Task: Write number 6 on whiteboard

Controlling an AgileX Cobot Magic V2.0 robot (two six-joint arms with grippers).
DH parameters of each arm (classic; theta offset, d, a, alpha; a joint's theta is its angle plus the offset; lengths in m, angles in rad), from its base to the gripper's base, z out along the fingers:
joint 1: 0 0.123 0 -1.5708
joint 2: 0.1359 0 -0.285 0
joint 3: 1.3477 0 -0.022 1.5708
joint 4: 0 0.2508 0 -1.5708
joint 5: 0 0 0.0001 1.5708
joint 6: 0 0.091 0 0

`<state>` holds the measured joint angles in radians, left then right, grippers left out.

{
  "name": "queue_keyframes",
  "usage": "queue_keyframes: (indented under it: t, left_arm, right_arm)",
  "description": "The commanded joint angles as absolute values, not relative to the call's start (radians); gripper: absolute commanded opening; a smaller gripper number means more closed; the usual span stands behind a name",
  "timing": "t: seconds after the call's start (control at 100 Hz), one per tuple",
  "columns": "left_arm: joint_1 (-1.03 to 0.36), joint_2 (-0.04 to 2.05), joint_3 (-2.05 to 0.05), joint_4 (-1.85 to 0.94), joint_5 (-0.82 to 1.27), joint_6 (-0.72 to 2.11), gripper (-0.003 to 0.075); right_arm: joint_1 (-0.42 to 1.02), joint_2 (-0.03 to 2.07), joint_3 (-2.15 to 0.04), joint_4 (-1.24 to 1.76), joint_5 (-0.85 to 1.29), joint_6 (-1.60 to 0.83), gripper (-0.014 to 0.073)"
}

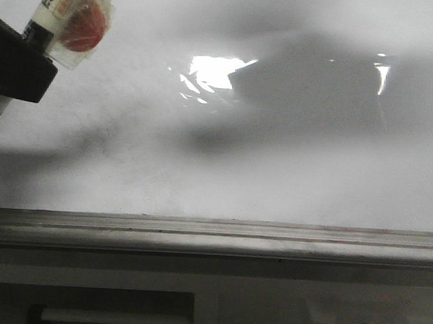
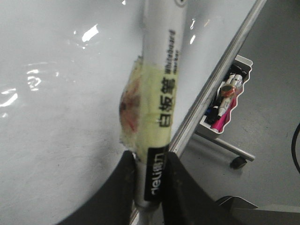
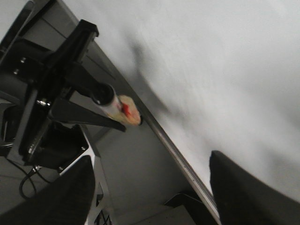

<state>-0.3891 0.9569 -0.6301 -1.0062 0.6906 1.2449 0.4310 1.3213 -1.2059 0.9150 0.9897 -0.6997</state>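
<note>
step: early, judging by the board. No black strokes of the number 6 show in any view, so the writing looks not yet begun.
whiteboard: large glossy white flat board (image 1: 275,158) with grey smudges and glare patches, fills most of the front view; grey metal ledge (image 1: 213,234) runs along its lower edge.
marker: white-barrelled whiteboard marker (image 2: 161,93) with a black printed label and a yellowish tape wrap with a red blob; in the front view it sits at the upper left of the board, tilted.
left pincer: left pincer (image 2: 150,180), black fingers clenched on the marker barrel, one each side of the black label.
right pincer: right pincer (image 3: 150,187), fingers spread wide with nothing between them, near the board's edge rail and well apart from the marker.
tip contact: cannot tell; the tip end is not clearly shown against the board surface.
next move: likely bring the tip squarely onto a bare patch of board, with room below and to the right for the curve and loop, then keep pressure even; the board is slick, so the tip may skid.
container: white wavy-rimmed tray (image 2: 243,63) on a wheeled stand, beside the board's edge.
contents: several markers (image 2: 225,101) standing or leaning, a pink one and dark-capped ones; exact count unclear.
</note>
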Motion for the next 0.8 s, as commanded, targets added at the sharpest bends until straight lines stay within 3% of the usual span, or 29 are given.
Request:
queue_keyframes:
  t: [0.0,0.28,0.53,0.61,0.79]
  left_arm:
    - [-0.394,0.942,-0.665,-1.036,0.684,1.249,-0.0020]
    - [-0.394,0.942,-0.665,-1.020,0.680,1.249,-0.0020]
    - [-0.394,0.942,-0.665,-1.020,0.663,1.249,-0.0020]
    - [-0.394,0.942,-0.665,-1.020,0.663,1.249,-0.0020]
    - [-0.394,0.942,-0.669,-1.023,0.655,1.249,-0.0020]
  right_arm:
    - [0.450,1.373,-1.315,0.970,1.017,-0.710,0.0468]
    - [0.476,1.565,-1.545,0.967,1.217,-0.659,0.0468]
    - [0.560,1.635,-1.607,0.901,1.233,-0.650,0.0454]
    - [0.565,1.636,-1.607,0.901,1.227,-0.650,0.0349]
    - [0.565,1.636,-1.607,0.901,1.242,-0.682,-0.0061]
